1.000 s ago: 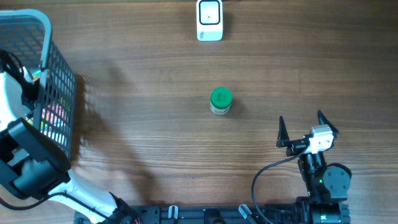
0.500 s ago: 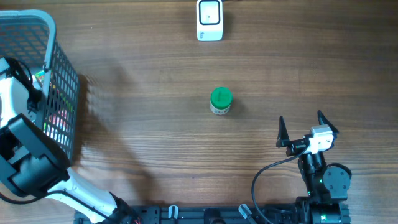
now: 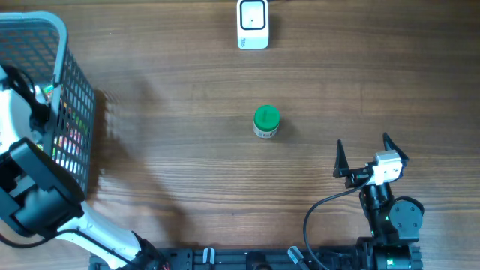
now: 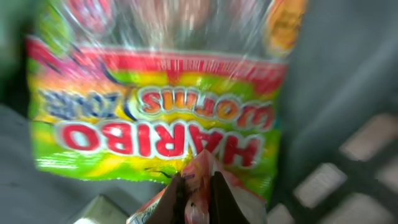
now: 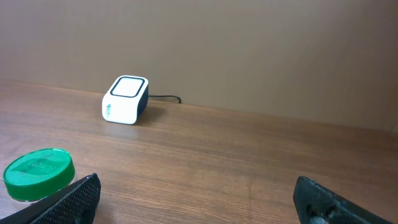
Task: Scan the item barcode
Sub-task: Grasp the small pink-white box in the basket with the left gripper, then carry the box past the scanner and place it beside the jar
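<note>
I see my left gripper (image 4: 198, 188) clenched on a pink wrapper edge (image 4: 199, 163) before the candy bag (image 4: 155, 124) inside the basket (image 3: 75, 84), my right gripper (image 3: 365, 154) released wide.

Overhead view is bright and sharp, with soft even light; the basket (image 3: 71, 112) throws a faint fuzzy shadow rightward onto the worktop (image 3: 195, 187). The left wrist view is fairly bright but badly blurred, with glare streaks all over the candy bag (image 4: 155, 124). The right wrist view is clean, warm and evenly lit.
</note>
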Tool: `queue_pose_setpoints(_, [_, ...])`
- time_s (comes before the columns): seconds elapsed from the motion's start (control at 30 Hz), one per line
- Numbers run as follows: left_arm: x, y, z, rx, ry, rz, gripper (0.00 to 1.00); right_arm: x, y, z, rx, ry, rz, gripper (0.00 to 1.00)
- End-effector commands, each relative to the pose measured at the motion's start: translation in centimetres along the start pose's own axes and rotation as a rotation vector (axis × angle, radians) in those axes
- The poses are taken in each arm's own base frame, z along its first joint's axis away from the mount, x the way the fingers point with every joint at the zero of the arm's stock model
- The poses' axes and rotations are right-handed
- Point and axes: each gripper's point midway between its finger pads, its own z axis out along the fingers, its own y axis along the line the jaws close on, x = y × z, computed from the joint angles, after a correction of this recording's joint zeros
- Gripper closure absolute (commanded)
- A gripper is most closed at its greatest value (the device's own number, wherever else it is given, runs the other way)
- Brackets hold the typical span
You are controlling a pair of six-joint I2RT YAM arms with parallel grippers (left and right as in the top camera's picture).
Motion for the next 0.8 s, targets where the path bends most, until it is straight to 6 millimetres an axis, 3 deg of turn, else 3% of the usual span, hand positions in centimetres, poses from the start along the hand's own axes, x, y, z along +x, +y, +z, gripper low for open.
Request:
queue_pose_setpoints(0.0, [-5.2,-0.5,-6.8,0.027,-0.208,-0.056,0.96,-0.1,-0.2,0.0,0.011,-0.005,-0.009,0.00])
queue_pose_setpoints(0.1, [-7.9,-0.8,-14.2,0.076,-0.390,-0.196,0.96,-0.1,-0.2,0.0,0.011,-0.005,-0.009,0.00])
queue_pose_setpoints(0.2, [-8.2,-2.0,-20.6,0.208,-0.521,-0.323,0.96,-0.1,-0.2,0.0,0.011,-0.005,-0.009,0.00])
queue_pose_setpoints(0.27, [-7.5,-4.4,-24.4,0.370,-0.570,-0.336,0.96,-0.1,-0.2,0.0,0.011,-0.005,-0.010,0.00])
queue_pose_setpoints(0.37, [-4.3,-11.3,-30.3,0.651,-0.588,-0.164,0.96,-0.1,-0.2,0.0,0.011,-0.005,-0.009,0.00])
queue_pose_setpoints(0.4, [-3.2,-13.2,-31.3,0.684,-0.590,-0.114,0.96,-0.1,-0.2,0.0,0.011,-0.005,-0.009,0.00])
queue_pose_setpoints(0.5, [0.2,-19.4,-32.5,0.753,-0.554,0.064,0.96,-0.1,-0.2,0.0,0.011,-0.005,-0.009,0.00])
queue_pose_setpoints(0.57, [2.9,-23.8,-31.8,0.749,-0.523,0.210,0.96,-0.1,-0.2,0.0,0.011,-0.004,-0.009,0.00])
queue_pose_setpoints(0.6, [3.7,-25.0,-31.1,0.724,-0.510,0.237,0.96,-0.1,-0.2,0.0,0.011,-0.005,-0.009,0.00])
queue_pose_setpoints(0.73, [7.7,-29.3,-25.4,0.527,-0.439,0.316,0.96,-0.1,-0.2,0.0,0.011,-0.005,-0.010,0.00])
queue_pose_setpoints(0.77, [9.6,-30.5,-22.7,0.471,-0.389,0.325,0.96,-0.1,-0.2,0.0,0.011,-0.005,-0.009,0.00])
